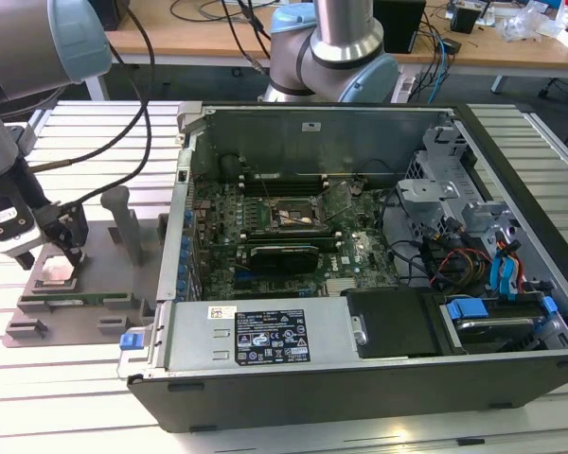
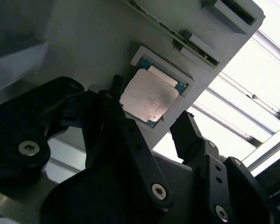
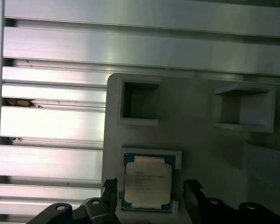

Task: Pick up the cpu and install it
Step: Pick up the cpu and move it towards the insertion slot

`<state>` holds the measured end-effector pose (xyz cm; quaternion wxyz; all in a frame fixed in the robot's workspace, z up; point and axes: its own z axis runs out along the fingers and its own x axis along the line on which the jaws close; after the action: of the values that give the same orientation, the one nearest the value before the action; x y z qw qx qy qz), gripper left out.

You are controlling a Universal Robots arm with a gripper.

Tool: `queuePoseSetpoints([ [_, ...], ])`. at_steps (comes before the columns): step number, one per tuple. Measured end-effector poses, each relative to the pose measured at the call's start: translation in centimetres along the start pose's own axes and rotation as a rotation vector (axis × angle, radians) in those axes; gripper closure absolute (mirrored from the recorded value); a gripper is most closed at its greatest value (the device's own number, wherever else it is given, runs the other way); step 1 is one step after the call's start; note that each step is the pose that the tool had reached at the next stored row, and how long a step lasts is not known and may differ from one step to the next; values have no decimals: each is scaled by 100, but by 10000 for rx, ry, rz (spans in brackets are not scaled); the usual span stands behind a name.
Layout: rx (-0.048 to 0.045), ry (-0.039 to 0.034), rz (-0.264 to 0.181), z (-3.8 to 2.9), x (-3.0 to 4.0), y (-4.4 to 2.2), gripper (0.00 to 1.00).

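The cpu is a small, flat, square chip with a silver-grey metal top and a thin green border. It lies flat in a shallow recess of the grey holder tray, directly between the gripper's two dark fingers. The fingers are spread apart, one on each side of the chip, holding nothing. In the first wrist view a narrow gap shows at each side. Beyond the fingertips the tray has two more square pockets and rests on a slatted aluminium table. An open computer case stands well off to the exterior view's right.

Pincer body cropped by the picture's edge (both wrist views), grey holder tray running out of frame
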<state>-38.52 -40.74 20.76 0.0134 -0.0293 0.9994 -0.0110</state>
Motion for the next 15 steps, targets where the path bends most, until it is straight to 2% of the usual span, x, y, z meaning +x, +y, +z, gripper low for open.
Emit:
queuePoseSetpoints([
  [10, -1, -1, -22, 179, 4, 4, 32],
  [15, -3, -1, -23, 190, 5, 4, 32],
])
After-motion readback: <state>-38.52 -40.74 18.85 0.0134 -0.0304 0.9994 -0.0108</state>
